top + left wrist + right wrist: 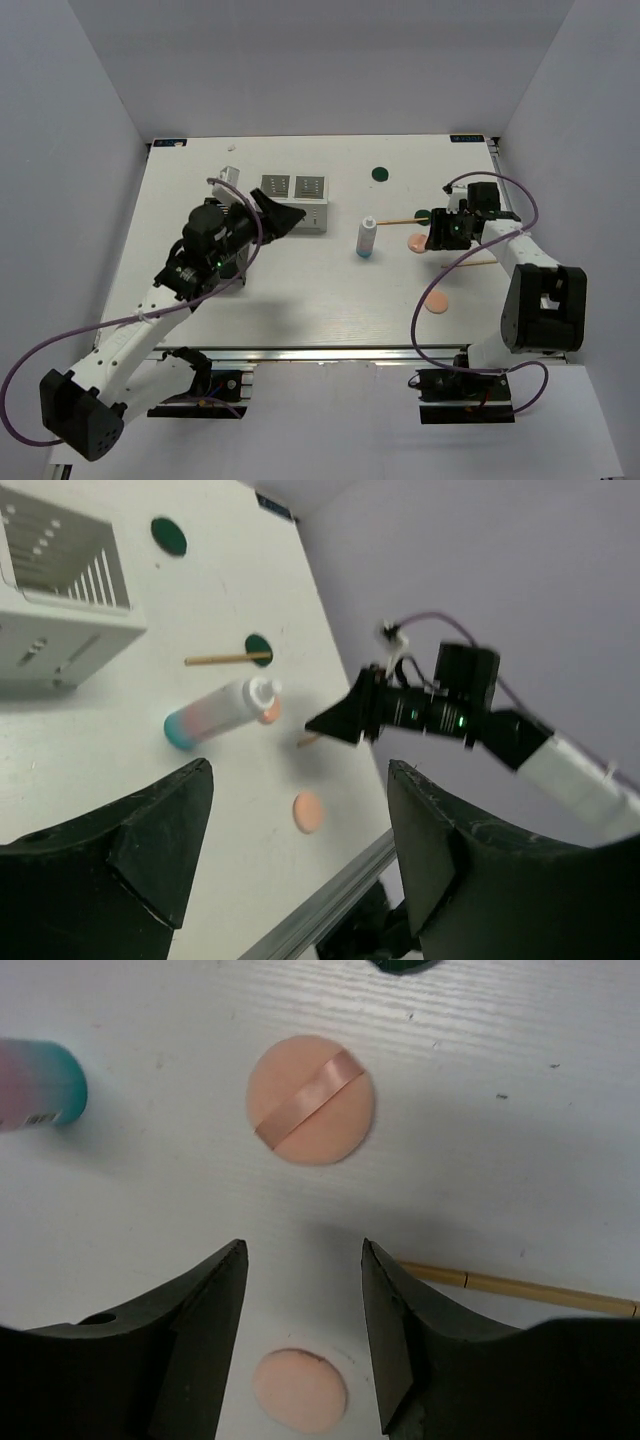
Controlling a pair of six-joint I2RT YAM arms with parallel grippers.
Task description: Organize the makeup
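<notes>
A white bottle with a blue base (367, 238) stands mid-table; in the left wrist view it (220, 712) looks tilted. One pink pad with a ribbon (418, 242) (311, 1100) lies right of the bottle. A plain pink pad (436, 301) (300, 1390) lies nearer the front. A wooden stick (395, 217) and a dark green disc (259, 648) lie behind them. A second disc (379, 173) lies farther back. My right gripper (432, 236) (303, 1250) is open and empty, hovering between the two pads. My left gripper (283, 218) (300, 780) is open and empty beside the white box. No red-and-black tubes show.
The white two-compartment box (300, 198) (60, 590) stands at the back left, right by my left gripper. A second wooden stick (480, 262) (520, 1288) lies by the right arm. The table's front rail (320, 352) runs along the near edge.
</notes>
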